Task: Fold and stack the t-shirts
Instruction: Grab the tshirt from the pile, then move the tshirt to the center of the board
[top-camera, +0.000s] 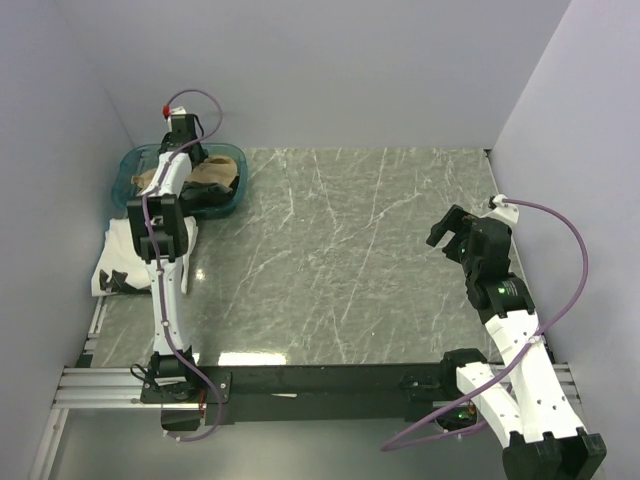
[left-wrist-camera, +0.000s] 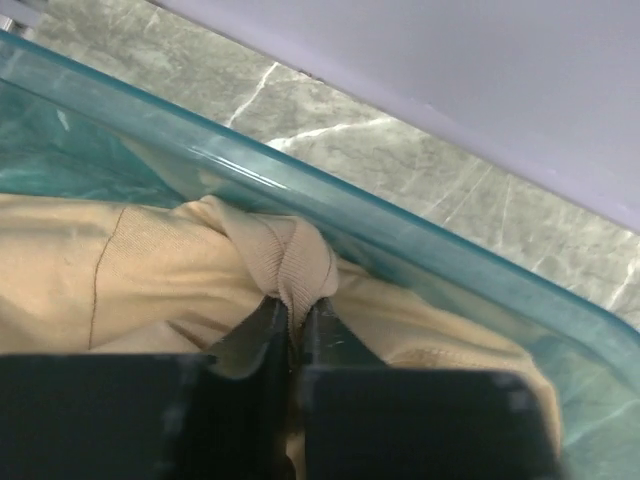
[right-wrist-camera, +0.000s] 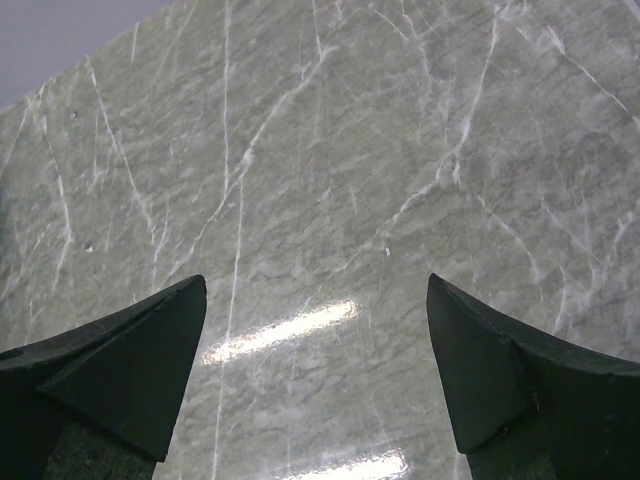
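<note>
One tan t-shirt (left-wrist-camera: 150, 280) lies bunched in the teal tub (left-wrist-camera: 400, 222).

Lighting is bright, even and diffuse from overhead; shadows are soft. Glare streaks lie on the polished tabletop (right-wrist-camera: 280, 332) in the right wrist view and near its front edge in the top view. Wrist-view fingers (left-wrist-camera: 255, 345) appear dark, slightly blurred.

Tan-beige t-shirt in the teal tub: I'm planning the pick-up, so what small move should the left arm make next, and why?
Probably lift the left gripper straight up: its jaws are shut on a ribbed fold of the tan-beige fabric t-shirt, which lies inside the teal see-through plastic tub and must clear its rim.
</note>
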